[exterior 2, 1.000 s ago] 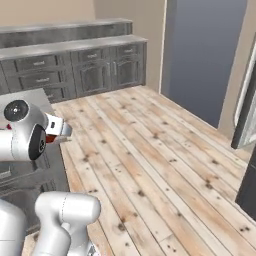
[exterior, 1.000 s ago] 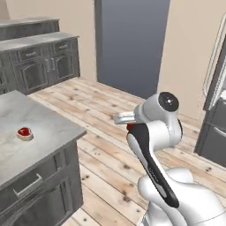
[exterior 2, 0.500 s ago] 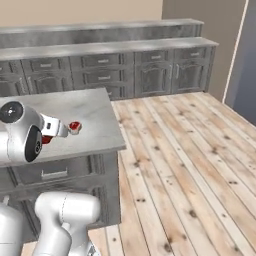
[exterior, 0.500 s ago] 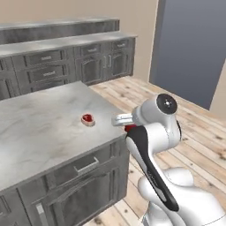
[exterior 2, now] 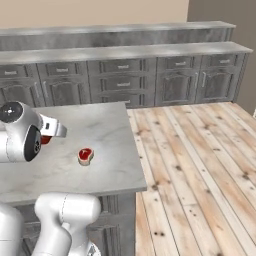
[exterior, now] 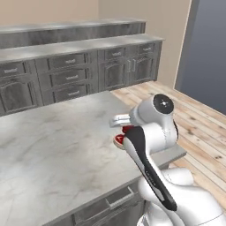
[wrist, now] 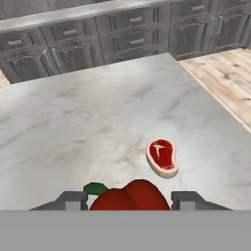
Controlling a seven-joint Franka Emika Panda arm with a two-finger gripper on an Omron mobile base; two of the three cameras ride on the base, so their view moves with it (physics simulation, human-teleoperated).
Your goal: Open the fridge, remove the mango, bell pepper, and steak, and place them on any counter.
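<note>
Gripping the bell pepper [wrist: 128, 196], jaws hang above the counter [wrist: 73, 132], steak [wrist: 162, 156] ahead.

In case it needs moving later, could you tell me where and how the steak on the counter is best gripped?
Probably from above: the steak lies flat on the counter, so the fingers should pinch its pale rim across the narrower width.

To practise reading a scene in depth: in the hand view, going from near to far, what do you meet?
Bell pepper between the fingertips, then steak on the counter, then the grey wall cabinets.
</note>
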